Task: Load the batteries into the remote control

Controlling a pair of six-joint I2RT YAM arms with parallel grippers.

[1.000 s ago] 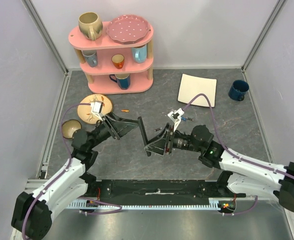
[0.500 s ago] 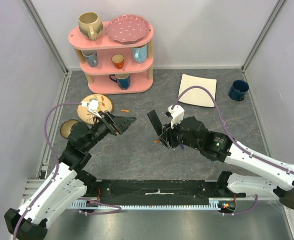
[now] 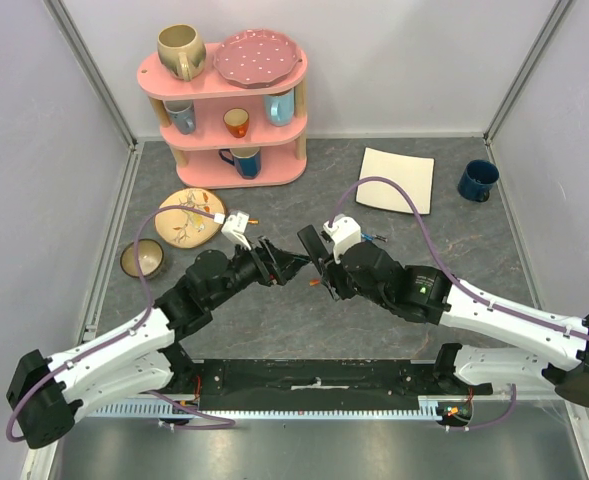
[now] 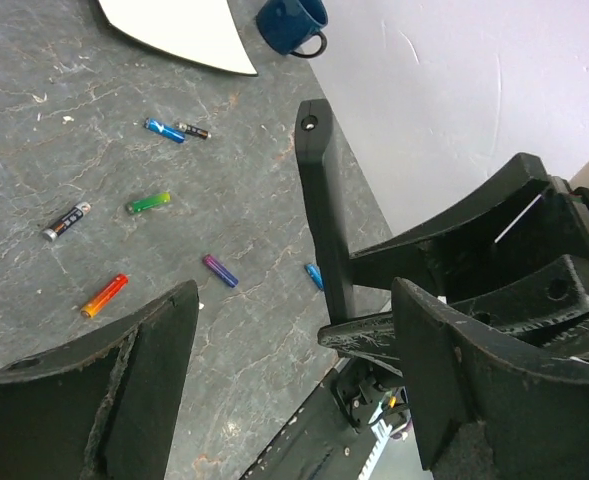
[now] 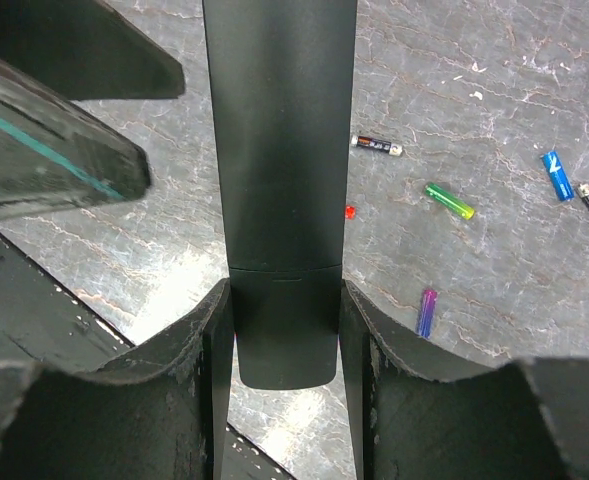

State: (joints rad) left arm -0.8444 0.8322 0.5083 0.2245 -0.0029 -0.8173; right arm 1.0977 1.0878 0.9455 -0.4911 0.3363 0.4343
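Note:
My right gripper point(image 3: 324, 272) is shut on the lower end of the remote control point(image 3: 311, 246), a slim black bar held off the table. In the right wrist view the remote point(image 5: 282, 170) sits clamped between the fingers of that gripper point(image 5: 286, 340). My left gripper point(image 3: 284, 267) is open and empty, just left of the remote. In the left wrist view that gripper point(image 4: 294, 385) has its jaws wide apart, with the remote point(image 4: 324, 210) standing beyond them. Several batteries lie loose on the table: green point(image 4: 148, 202), purple point(image 4: 220, 270), orange point(image 4: 105, 295), blue point(image 4: 164, 130), and green point(image 5: 448, 200), purple point(image 5: 427, 312).
A pink shelf point(image 3: 224, 100) with mugs and a plate stands at the back. A white square plate point(image 3: 396, 180) and a blue mug point(image 3: 477, 180) are at the back right. A wooden plate point(image 3: 189, 215) and a small bowl point(image 3: 141, 258) lie at the left.
My left arm has swung right, bringing its open gripper close beside the remote. My right gripper has kept its hold on the remote and turned it more upright.

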